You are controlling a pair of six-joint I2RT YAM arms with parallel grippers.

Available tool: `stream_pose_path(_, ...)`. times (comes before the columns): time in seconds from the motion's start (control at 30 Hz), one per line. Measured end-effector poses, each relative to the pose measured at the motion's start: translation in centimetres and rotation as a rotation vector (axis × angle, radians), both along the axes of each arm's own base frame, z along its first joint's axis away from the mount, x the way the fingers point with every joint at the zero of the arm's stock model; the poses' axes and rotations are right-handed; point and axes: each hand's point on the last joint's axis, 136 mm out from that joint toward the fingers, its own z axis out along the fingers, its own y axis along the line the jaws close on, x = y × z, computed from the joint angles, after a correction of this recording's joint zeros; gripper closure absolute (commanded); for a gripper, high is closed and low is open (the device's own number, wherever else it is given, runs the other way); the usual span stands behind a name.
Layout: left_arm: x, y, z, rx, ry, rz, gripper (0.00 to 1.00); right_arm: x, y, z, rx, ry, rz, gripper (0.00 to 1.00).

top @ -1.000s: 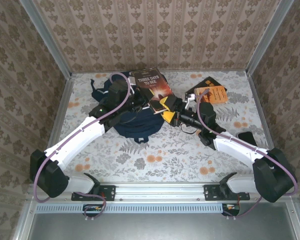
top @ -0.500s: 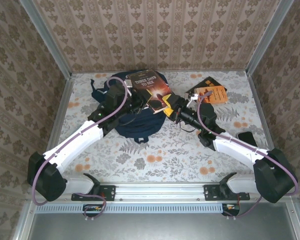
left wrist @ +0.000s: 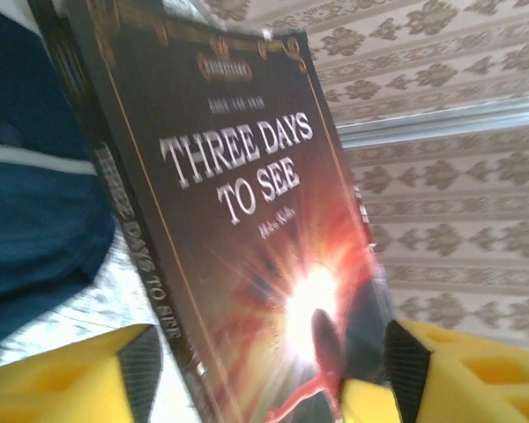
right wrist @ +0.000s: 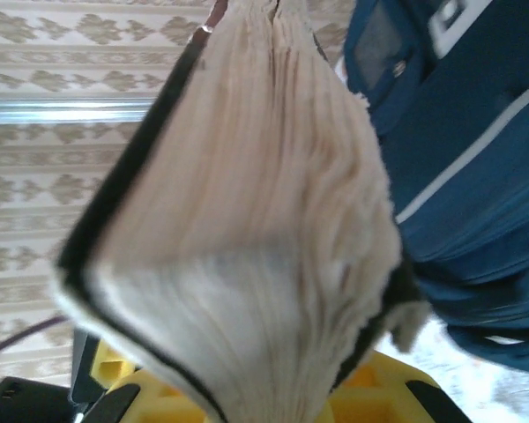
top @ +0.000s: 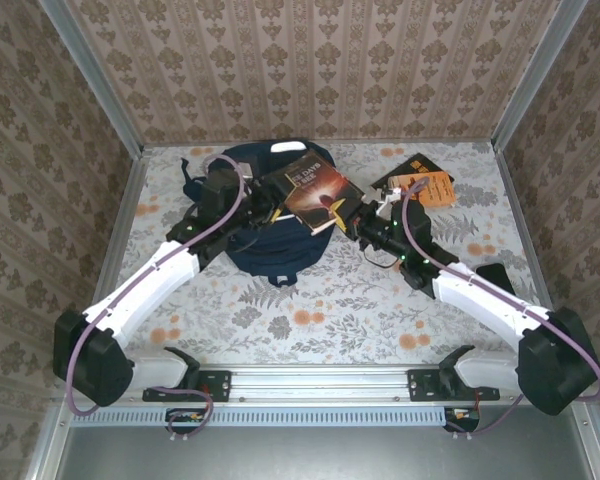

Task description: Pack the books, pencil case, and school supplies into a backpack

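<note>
Packing is judged to be at an early stage. The reddish-brown book is held tilted in the air just above the right side of the backpack and is not yet inside it. Its lower corner is pinched by the right gripper. The page edges are seen fanned out above that gripper's yellow pads, with the backpack's blue cloth just beyond. The left gripper is spread wide, with its yellow fingertips on either side of the book. A small gap is seen at the spine side; contact at the other side cannot be told. The book is therefore judged to be carried by the right gripper alone. The backpack lies on the table. Its opening is partly hidden by the book and the arms, so whether anything is already inside cannot be told. An orange book and a black book lie overlapping on the table well to the right of the backpack, untouched. Left to be done, as judged: the held book is to be lowered into the backpack, the two other books fetched, and the rest of the supplies packed.
</note>
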Motion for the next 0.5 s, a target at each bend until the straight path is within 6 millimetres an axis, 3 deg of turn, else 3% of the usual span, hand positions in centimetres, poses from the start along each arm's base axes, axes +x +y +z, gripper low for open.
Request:
stream_pose_path(0.2,0.4,3.3,-3.8,0.259,-0.027,-0.038,0.14,0.1,-3.6,-2.6,-0.239,0.029,-0.041,0.87)
stream_pose_path(0.43,1.4,2.7,-9.6,0.604,-0.055,-0.303,0.06,-1.0,-7.9,-5.0,-0.428,0.077,-0.061,0.87)
stream_pose_path(0.5,1.9,2.4,-10.9,0.687,-0.061,-0.387,0.00,-1.3,-9.0,-5.2,-0.457,0.082,-0.070,0.87)
